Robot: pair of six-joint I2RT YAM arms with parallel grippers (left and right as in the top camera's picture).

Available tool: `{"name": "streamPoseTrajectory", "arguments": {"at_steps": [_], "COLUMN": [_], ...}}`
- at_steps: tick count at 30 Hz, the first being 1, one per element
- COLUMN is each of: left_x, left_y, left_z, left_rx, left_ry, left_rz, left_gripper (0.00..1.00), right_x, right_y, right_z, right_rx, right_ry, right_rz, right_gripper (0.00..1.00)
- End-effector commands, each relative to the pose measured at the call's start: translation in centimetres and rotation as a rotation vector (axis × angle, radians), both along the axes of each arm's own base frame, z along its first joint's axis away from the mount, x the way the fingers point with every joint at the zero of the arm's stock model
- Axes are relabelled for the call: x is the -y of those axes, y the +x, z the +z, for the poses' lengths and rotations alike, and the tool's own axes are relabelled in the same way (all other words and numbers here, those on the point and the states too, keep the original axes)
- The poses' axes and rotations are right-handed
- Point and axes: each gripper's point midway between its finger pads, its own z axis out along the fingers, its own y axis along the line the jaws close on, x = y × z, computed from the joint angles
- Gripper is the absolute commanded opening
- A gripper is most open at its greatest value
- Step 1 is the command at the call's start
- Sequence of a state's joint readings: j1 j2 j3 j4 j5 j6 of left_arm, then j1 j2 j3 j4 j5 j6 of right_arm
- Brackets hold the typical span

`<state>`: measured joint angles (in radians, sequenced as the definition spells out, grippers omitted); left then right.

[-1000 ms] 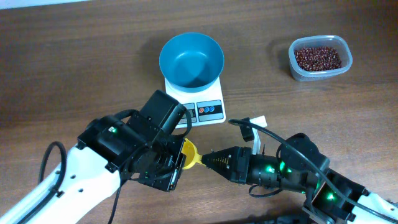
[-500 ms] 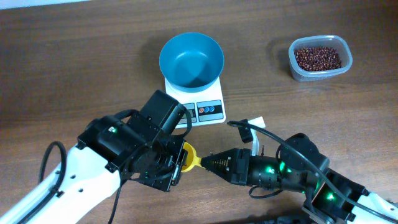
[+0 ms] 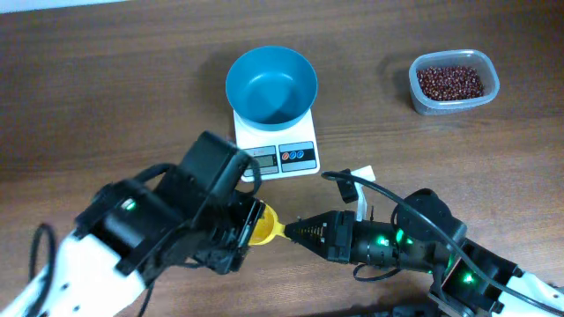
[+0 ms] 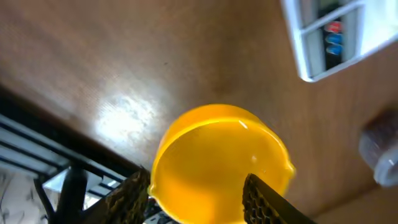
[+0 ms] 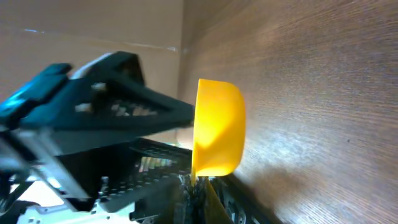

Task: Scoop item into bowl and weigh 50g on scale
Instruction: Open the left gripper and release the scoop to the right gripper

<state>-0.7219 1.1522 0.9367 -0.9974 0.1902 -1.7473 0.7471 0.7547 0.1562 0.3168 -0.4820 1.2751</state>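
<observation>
The small yellow scoop [image 3: 262,228] hangs well above the table in front of the scale [image 3: 275,151]. My right gripper [image 3: 287,231] is shut on its handle. In the right wrist view the scoop [image 5: 217,127] stands on edge, above the right gripper [image 5: 194,182]. My left gripper [image 4: 196,180] is open, and its fingers [image 4: 267,200] straddle the scoop's cup [image 4: 221,158] with a gap on one side. The blue bowl [image 3: 271,85] sits empty on the white scale. The beans [image 3: 450,82] lie in the clear tub [image 3: 486,99] at the far right.
A small white part of the right arm shows just right of the scale. The left arm's bulk [image 3: 150,229] covers the front left of the table. The scale's corner with red and blue buttons [image 4: 334,37] shows in the left wrist view.
My left gripper has opened and let go of the scoop's cup, and the left arm has shifted slightly left. My right gripper has kept hold of the handle.
</observation>
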Motion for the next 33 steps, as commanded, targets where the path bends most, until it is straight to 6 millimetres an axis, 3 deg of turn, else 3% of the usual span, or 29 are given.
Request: {"name": "streamPoseTrajectory", "arguments": {"at_steps": [1,3,6,9,12,33], "left_x": [-1.9,-3.6,-6.2,-8.7,-10.0,-10.2], "left_y": [1.4,1.9,1.2,-0.3,-1.8,-2.0], "left_z": [2.2,3.5,4.0,3.1,2.3,2.2], "left_rx": [0.226,0.356,0.393,0.331,0.257,0.245], "left_ry": [0.063,0.136,0.225,0.328,0.381,0.389], "left_rz": [-0.106,-0.175,-0.173,-0.178,-0.200,-0.203], "left_gripper": [0.56,0.74,0.98,0.99,0.99,0.99], "right_x": [0.2,0.3,0.2,-0.2,-0.4,-1.0], "right_y": [0.3,0.2,-0.2,-1.2,-1.7,-5.6], "right_z": [-0.6,-1.0,-0.9,-0.8,-0.7,0.1], "right_rx": [-0.005,0.000,0.009,-0.004,0.013,0.036], "right_ry": [-0.033,-0.054,-0.052,-0.037,-0.036,0.013], "right_rz": [-0.027,-0.019,0.008,0.070,0.105,0.342], "right_gripper": [0.04,0.04,0.04,0.04,0.04,0.04]}}
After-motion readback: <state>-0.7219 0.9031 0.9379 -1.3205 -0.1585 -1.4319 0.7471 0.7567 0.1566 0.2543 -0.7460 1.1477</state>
